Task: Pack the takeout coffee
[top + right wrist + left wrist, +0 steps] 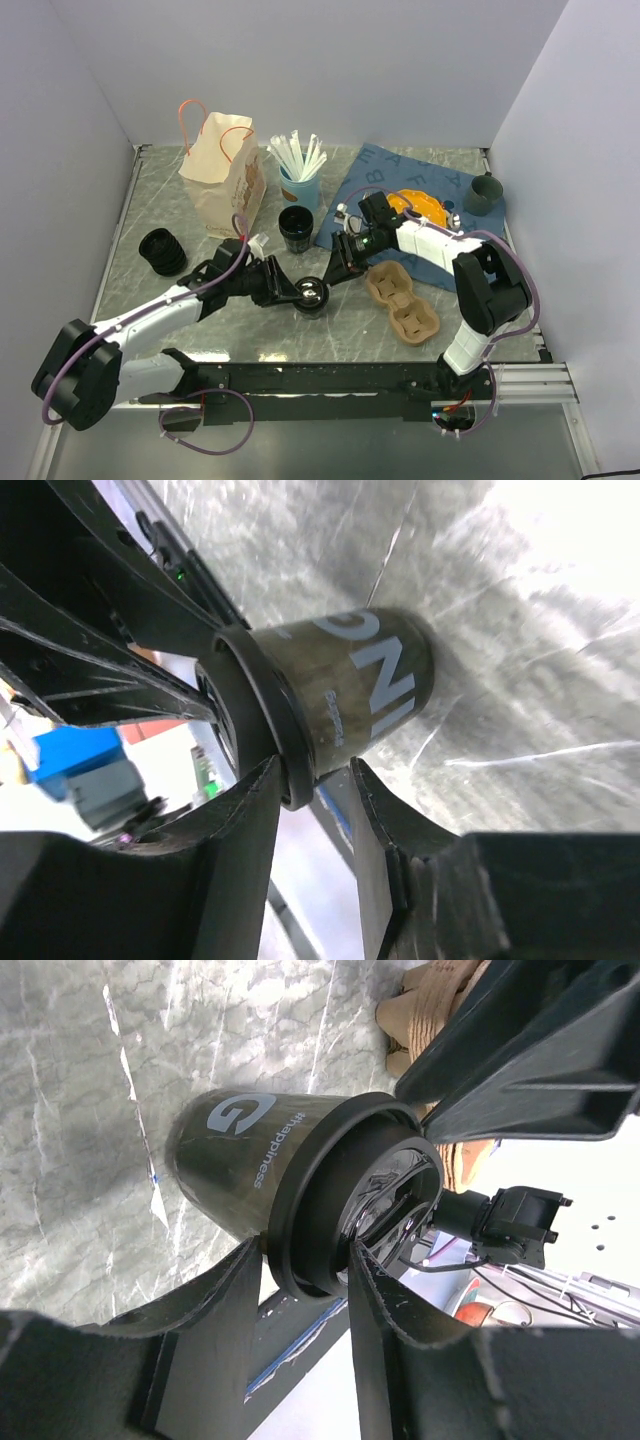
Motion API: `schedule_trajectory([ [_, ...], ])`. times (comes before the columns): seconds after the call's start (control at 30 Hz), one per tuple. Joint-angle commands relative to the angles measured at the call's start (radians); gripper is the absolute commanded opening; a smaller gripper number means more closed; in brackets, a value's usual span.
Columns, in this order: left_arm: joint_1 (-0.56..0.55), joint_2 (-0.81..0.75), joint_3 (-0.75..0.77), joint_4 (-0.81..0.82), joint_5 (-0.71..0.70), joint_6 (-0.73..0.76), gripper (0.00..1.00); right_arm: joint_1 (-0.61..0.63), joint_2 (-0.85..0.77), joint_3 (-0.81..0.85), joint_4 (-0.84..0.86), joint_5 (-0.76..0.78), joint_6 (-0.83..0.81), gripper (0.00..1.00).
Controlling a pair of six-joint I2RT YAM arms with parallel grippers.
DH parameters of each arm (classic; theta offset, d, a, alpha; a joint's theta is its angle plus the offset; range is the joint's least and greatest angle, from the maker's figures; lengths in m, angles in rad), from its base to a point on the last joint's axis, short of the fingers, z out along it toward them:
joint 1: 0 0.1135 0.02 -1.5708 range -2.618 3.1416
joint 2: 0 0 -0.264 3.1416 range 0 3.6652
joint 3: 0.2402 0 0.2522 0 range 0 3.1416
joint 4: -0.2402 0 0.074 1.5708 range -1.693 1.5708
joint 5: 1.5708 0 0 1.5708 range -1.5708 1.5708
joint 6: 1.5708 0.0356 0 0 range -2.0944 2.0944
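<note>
Top external view: the lidded coffee cup (312,296) is seen mid-table, just ahead of the arm bases. It's pinched at the lid rim by the left gripper (298,292). The right gripper (330,281) is parked around the same rim from the other side, but it's part open, not squeezing tbh. Packing looks barely started. The cup isn't in the cardboard cup tray (402,302) just beside it, nor in the paper bag (222,182) further back.
</note>
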Motion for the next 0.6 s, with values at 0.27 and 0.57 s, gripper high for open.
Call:
schedule_trajectory([
  [0.27, -0.003, 0.120, 0.001, -0.257, -0.203, 0.121, 0.44, -0.040, 0.046, 0.146, -0.069, -0.016, -0.117, 0.40],
  [0.57, -0.003, 0.167, 0.030, -0.262, -0.202, 0.141, 0.43, -0.039, 0.105, 0.162, -0.090, -0.056, -0.164, 0.39],
])
